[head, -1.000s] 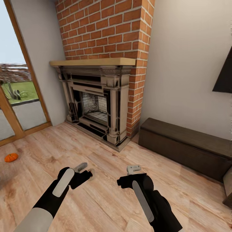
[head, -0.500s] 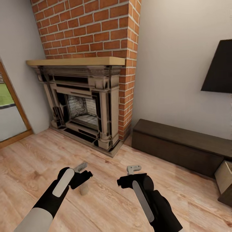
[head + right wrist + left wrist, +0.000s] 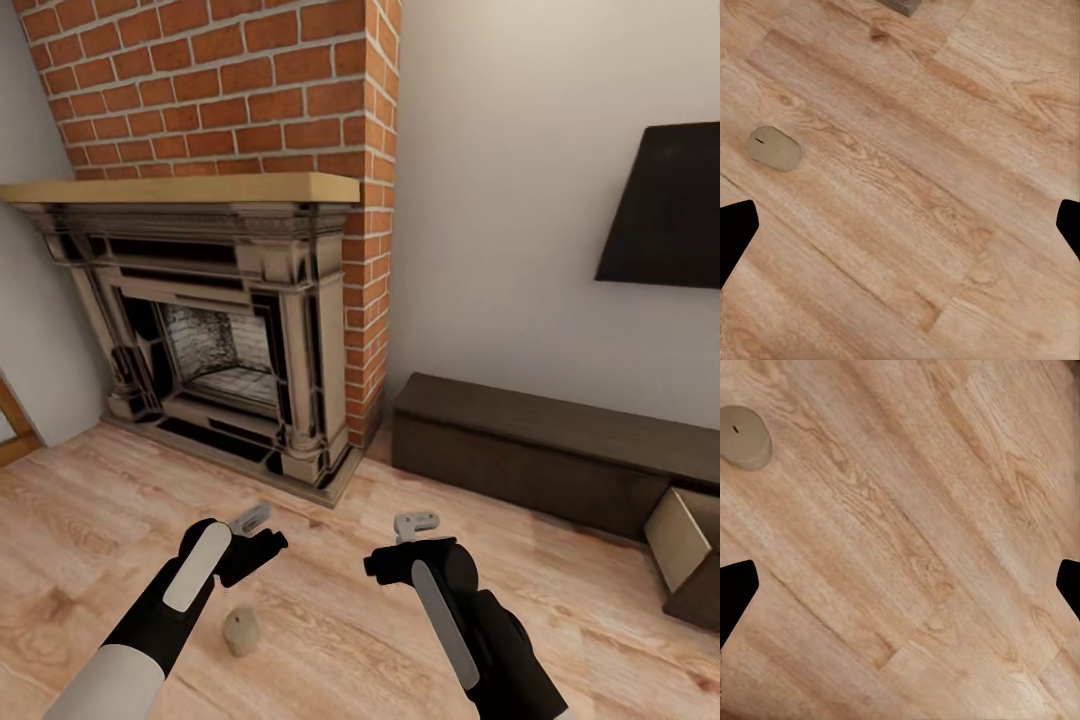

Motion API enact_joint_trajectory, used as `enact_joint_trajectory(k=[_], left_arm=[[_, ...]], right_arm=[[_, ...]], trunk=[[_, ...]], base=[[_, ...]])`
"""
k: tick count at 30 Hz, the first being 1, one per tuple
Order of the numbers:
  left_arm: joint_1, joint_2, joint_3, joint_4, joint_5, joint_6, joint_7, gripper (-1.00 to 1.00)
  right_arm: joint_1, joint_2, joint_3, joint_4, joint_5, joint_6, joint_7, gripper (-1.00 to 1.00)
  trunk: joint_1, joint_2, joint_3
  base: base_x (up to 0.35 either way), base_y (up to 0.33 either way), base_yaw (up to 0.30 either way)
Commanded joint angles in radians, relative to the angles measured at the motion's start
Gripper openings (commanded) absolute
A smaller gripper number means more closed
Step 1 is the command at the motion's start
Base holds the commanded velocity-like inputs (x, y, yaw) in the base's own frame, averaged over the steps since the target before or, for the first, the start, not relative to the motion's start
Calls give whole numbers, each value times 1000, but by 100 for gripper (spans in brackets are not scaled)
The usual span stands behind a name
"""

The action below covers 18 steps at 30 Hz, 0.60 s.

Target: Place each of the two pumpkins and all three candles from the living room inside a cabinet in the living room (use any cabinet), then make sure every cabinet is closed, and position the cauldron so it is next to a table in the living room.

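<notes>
1. While the robot is facing the brick fireplace (image 3: 215, 330) at the left of the head view, one candle (image 3: 240, 631) is standing upright on the wood floor (image 3: 330, 620) at the lower left of the frame, just below the left gripper (image 3: 250, 520).
2. In the left wrist view the candle (image 3: 744, 436) is sitting at the upper left corner, and in the right wrist view the candle (image 3: 774, 148) is lying toward the left edge.
3. The left jaws are standing wide apart over bare floor, holding nothing; the right gripper (image 3: 415, 523) is likewise spread and empty.
4. The dark-brown cabinet (image 3: 540, 460) is running along the wall at the right, with one drawer (image 3: 680, 535) hanging open at the right edge.
5. The candle is looking light, stiff and smooth-sided, so it is likely to slip or topple; I would be closing the jaws across its round side, low and square.
</notes>
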Motion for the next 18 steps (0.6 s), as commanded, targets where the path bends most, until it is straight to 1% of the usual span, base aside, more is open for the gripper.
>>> enact_joint_trajectory(k=[1,18], left_arm=[[-1,2,-3,-1,10,-1,10,100],[-1,0,-5,0,10,-1,10,100]], right_arm=[[-1,1,1,0,-10,3,-11,100],[-1,1,1,-2,-10,0,-10,100]], trunk=[[0,0,-1],[0,0,-1]], base=[[239,218,-68],[225,224,-7]])
